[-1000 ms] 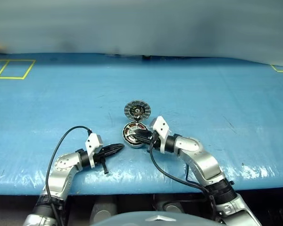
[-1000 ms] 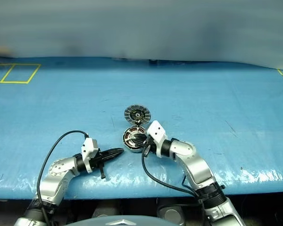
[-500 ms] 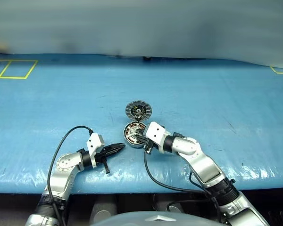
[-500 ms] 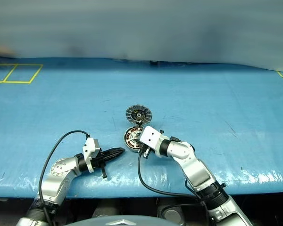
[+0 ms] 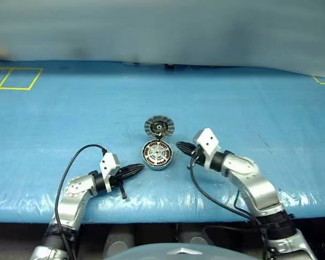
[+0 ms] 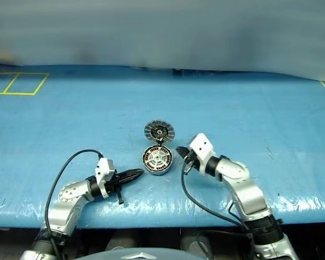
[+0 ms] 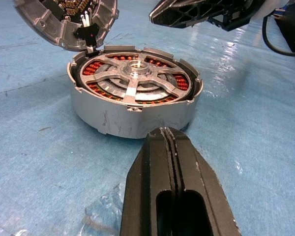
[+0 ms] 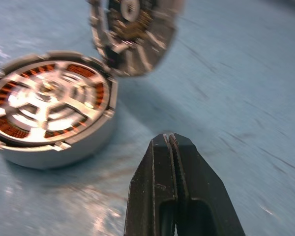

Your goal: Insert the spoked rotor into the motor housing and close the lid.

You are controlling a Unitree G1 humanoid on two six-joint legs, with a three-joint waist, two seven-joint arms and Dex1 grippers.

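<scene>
Sitting in the housing (image 5: 157, 154), the rotor (image 7: 132, 78) looks seated; both grippers, left (image 5: 136, 169) and right (image 5: 181, 145), clenched empty. Next: swing the lid (image 5: 158, 127), at twelve o'clock, shut.

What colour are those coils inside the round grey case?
Coppery orange-red, showing between the silver spokes of the rotor; the left wrist view shows them best.

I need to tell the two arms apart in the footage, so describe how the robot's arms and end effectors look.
Both arms are silver-grey metal with rounded joint shells and black bands at the joints. Each wrist carries a white boxy block, and a black cable loops from it back along the arm. The left end effector and right end effector each have two black fingers tapering to a point, with ridged inner faces and slotted cut-outs.
</scene>
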